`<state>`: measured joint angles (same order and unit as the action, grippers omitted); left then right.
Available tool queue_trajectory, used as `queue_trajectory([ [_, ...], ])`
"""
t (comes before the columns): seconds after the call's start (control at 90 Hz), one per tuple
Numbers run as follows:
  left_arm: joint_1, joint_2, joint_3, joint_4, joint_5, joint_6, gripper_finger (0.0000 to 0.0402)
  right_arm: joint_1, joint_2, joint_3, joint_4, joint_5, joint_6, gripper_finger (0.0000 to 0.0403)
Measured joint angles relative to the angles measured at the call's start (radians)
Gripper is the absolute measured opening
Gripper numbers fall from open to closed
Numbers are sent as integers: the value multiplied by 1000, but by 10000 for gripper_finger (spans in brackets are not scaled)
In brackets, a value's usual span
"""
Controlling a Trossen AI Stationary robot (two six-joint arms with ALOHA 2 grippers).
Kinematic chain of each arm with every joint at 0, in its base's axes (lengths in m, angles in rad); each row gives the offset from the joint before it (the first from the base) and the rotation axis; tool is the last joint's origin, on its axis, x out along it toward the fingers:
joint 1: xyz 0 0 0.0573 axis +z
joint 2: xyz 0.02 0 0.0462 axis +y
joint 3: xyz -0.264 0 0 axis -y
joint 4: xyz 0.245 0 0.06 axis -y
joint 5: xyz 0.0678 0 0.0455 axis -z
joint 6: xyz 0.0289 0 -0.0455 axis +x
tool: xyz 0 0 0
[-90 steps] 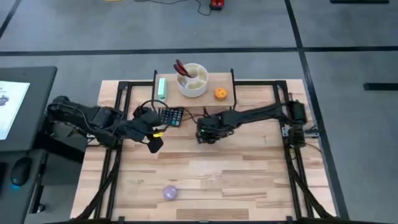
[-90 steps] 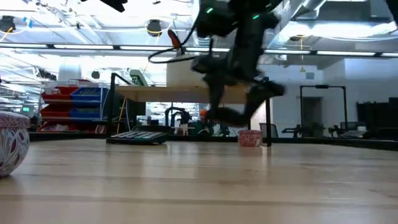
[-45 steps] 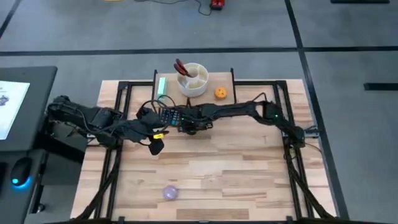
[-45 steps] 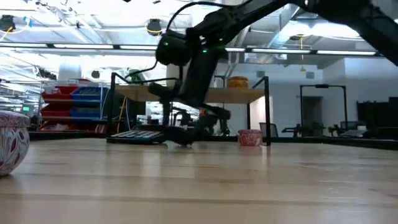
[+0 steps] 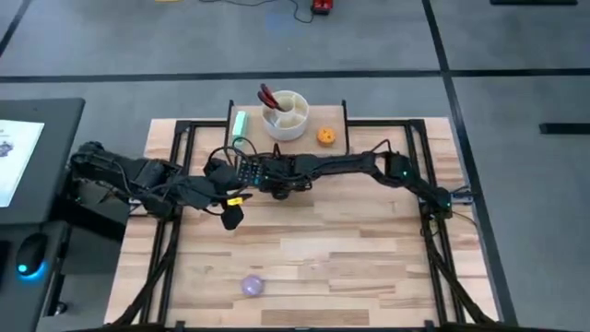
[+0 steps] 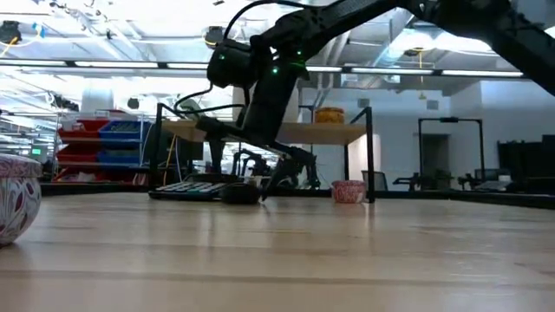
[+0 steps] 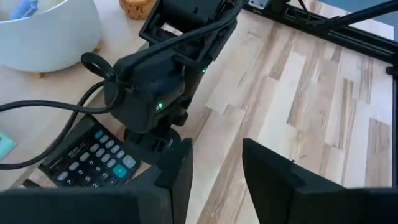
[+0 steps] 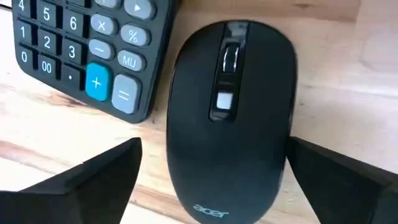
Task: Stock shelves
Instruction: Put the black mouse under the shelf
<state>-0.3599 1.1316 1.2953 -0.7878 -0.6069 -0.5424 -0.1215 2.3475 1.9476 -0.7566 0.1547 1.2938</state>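
Note:
The shelves (image 5: 309, 148) stand at the table's far middle, bearing a white divided bowl (image 5: 284, 116), a green block (image 5: 241, 124) and an orange thing (image 5: 326, 137). In front of them a black calculator (image 5: 253, 171) lies flat on the table with a black mouse (image 8: 227, 124) beside it. My right gripper (image 8: 212, 146) is low over the mouse, open, with one finger on each side of it. My left gripper (image 5: 230, 215) waits open a little nearer, left of centre, with nothing between its fingers (image 7: 180, 174). My right gripper reaches in from the table's right, slanting down, and straddles the mouse's rear half. One finger (image 8: 99, 177) stands clear of the mouse. The other fingertip (image 8: 298, 152) is right at the mouse's side; whether it touches I cannot tell. The mouse lies flat on the table.
A purple patterned ball-like thing (image 5: 252, 284) sits near the table's front edge, left of centre. Black frame rails (image 5: 175, 184) run along the table's left and right sides. The wide middle and right of the tabletop (image 5: 350, 249) is bare wood.
My right gripper has gone from the table's middle toward its left edge and down, ending low over the mouse beside the calculator.

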Motion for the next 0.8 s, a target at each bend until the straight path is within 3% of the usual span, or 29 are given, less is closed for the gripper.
queue_trajectory([
  [0.133,0,0,0,0,0,0,116,13,-28,2,-27,25,-19,360],
  [0.511,0,0,1,0,1,0,116,112,-26,1,-61,-93,-239,338],
  [0.656,0,0,1,0,1,0,116,110,-22,1,-34,-97,-315,261],
  [0.8,0,0,1,1,1,0,116,78,-18,0,-22,-68,-347,127],
])
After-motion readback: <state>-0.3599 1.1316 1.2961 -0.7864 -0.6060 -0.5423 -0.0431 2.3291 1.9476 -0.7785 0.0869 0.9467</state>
